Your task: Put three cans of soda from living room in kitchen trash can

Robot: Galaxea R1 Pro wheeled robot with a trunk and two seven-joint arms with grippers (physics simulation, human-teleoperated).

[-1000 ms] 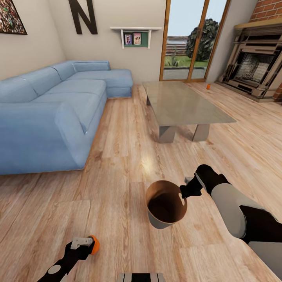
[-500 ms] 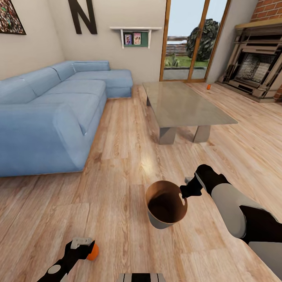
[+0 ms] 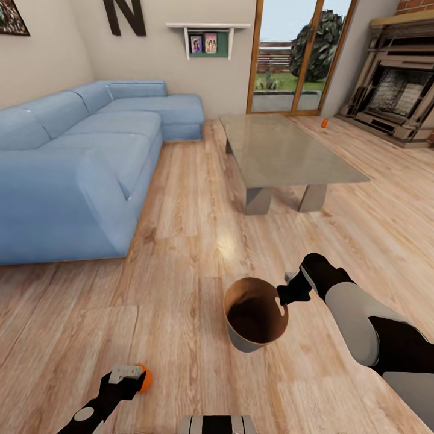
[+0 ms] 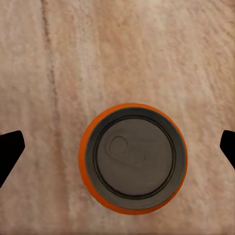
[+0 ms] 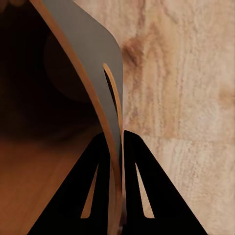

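While the view tilted down, right fingers (image 5: 115,196) stay pinching the tash can (image 3: 253,313) rim — unchanged.

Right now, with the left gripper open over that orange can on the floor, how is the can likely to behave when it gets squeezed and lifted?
The orange can stands upright on its end, so it probably won't roll unless it is knocked over. Its smooth round wall may slip or twist between the fingers of the left gripper. It looks small, so it is probably light.

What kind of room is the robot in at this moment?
A living room, by the look of it: a blue corner sofa along the wall, a low grey table on the light wood plank floor, and a fireplace beside glass doors to a garden.
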